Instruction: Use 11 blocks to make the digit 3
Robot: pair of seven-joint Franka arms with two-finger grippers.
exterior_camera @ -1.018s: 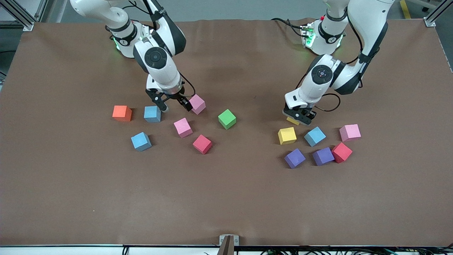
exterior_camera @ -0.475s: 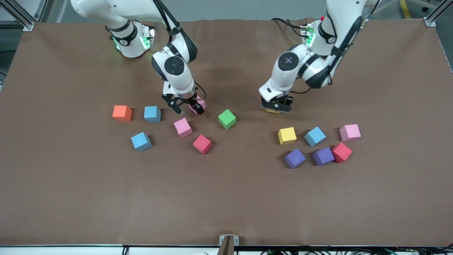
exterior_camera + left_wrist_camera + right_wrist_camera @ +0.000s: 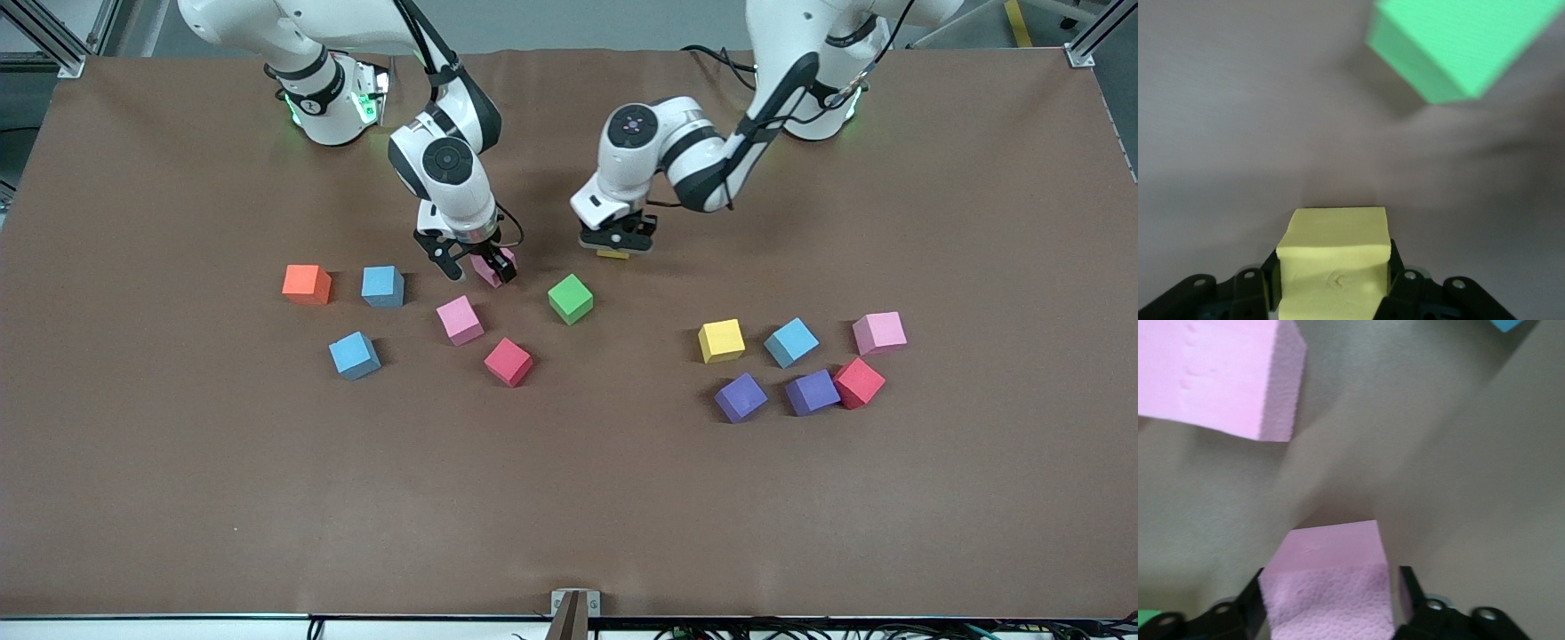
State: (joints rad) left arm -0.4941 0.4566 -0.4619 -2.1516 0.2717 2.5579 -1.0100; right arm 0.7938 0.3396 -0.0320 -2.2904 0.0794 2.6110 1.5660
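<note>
- The left end effector (image 3: 616, 245) hangs over the brown desk (image 3: 569, 498), near the small green foam cube (image 3: 570, 298), its fingers clamped on a small pale yellow foam cube (image 3: 1333, 263) with a crease in its face; only a sliver of that cube shows below the fingers in the front view.
- The right end effector (image 3: 476, 263) is down at desk level, its two fingers either side of a small pink foam cube (image 3: 1328, 583); the pads (image 3: 1408, 587) are not yet pressed to the cube's sides, and the cube rests on the desk.
- A second pink foam cube (image 3: 460, 320) lies nearer the front camera than the one between the fingers, close to a small red foam cube (image 3: 508, 362).
- Toward the right arm's end lie an orange foam cube (image 3: 307, 284) and two light blue foam cubes (image 3: 383, 285), (image 3: 354, 355).
- Toward the left arm's end sits a loose cluster: a second yellow foam cube (image 3: 721, 340), a third light blue cube (image 3: 790, 342), a paler pink cube (image 3: 878, 332), two purple foam cubes (image 3: 740, 396), (image 3: 812, 392) and a second red cube (image 3: 859, 382), which touches the purple one beside it.
- No digit figure is formed; apart from that touching pair the cubes lie singly.
- No container is on the desk.
</note>
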